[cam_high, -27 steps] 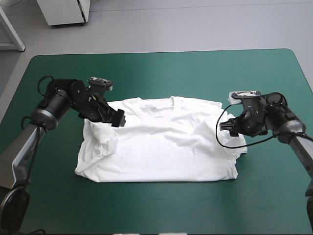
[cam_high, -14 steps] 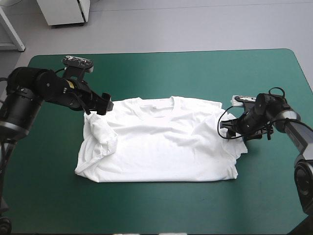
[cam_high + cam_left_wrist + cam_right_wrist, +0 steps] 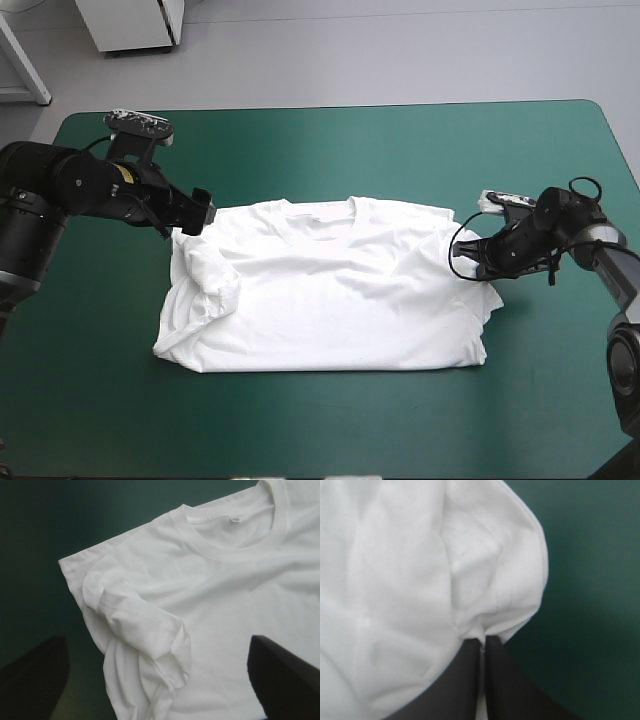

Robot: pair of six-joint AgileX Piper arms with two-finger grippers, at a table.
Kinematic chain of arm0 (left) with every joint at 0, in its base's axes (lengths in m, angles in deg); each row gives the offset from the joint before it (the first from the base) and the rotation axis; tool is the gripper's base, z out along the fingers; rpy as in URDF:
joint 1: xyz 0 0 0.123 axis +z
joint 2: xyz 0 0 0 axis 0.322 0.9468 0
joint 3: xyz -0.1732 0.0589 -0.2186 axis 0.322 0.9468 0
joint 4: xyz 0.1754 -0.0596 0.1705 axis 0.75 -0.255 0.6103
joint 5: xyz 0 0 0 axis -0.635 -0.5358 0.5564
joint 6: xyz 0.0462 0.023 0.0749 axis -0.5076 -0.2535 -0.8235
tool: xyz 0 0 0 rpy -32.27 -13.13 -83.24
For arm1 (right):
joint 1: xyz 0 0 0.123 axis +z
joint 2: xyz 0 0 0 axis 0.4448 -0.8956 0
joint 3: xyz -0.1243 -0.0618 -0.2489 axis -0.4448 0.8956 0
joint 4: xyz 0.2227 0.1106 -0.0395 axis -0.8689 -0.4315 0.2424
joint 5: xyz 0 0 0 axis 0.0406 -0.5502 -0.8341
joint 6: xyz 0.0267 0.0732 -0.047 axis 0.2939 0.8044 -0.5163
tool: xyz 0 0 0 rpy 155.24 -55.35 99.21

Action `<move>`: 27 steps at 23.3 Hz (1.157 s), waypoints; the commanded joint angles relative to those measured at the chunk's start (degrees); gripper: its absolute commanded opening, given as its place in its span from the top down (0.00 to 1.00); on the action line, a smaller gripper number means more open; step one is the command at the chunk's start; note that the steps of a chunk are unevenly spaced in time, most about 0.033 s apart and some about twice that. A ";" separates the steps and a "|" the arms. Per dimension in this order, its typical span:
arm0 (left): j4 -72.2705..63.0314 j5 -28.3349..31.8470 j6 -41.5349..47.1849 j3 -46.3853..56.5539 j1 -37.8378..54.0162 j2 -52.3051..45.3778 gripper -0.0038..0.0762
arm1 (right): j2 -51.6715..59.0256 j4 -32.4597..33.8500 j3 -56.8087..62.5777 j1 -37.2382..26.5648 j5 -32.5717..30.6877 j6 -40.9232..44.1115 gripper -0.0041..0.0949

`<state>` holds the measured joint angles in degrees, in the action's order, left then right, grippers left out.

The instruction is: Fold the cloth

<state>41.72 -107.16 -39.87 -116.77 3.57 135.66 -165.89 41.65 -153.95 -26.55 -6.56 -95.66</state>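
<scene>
Wrist views show left hand [image 3: 156,641] apart over T-shirt [image 3: 225,595], right hand [image 3: 483,643] clamped on its edge.

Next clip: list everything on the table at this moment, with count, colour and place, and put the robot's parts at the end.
T-shirt: one, white, spread flat mid-table, collar toward the far edge, the side near the left gripper rumpled and folded in over the body.
Table cover: one, teal-green, under the T-shirt and showing on every side of it.
Left gripper: one, black, by the T-shirt's far left shoulder corner, jaws open, holding nothing.
Right gripper: one, black, at the T-shirt's right edge, jaws shut on a fold of the fabric.
</scene>
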 commanded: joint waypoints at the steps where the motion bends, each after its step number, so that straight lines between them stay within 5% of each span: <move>1: -0.28 -0.15 0.83 -1.69 -0.07 -1.79 0.04 | 5.25 1.35 -1.50 -0.41 0.10 0.67 0.98; 8: -0.28 1.36 0.38 -1.69 -0.07 -1.79 0.04 | 10.37 8.36 -1.50 -0.41 -1.30 11.24 0.98; 13: -0.28 1.45 0.24 -1.69 -0.07 -1.68 0.04 | 12.75 0.73 -1.57 1.37 0.10 7.34 0.98; 20: -0.40 3.45 -0.03 -1.69 -0.07 -1.57 0.04 | 10.28 -3.20 -1.57 21.07 8.20 2.30 0.96; 21: -0.40 3.45 -0.03 -1.69 -0.07 -1.57 0.04 | 9.42 -3.40 -1.57 21.87 9.03 2.31 0.91; 25: -0.53 3.45 0.22 -0.09 -0.07 -1.57 0.04 | 6.53 -4.23 -3.09 22.37 9.05 2.33 0.17; 27: -0.53 2.40 0.22 1.16 -0.07 -1.57 0.04 | 8.00 0.63 -5.62 22.37 4.54 6.43 0.02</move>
<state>41.94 -106.28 -40.04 -115.13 3.57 135.70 -161.49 39.57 -155.84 -4.04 -0.32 -91.69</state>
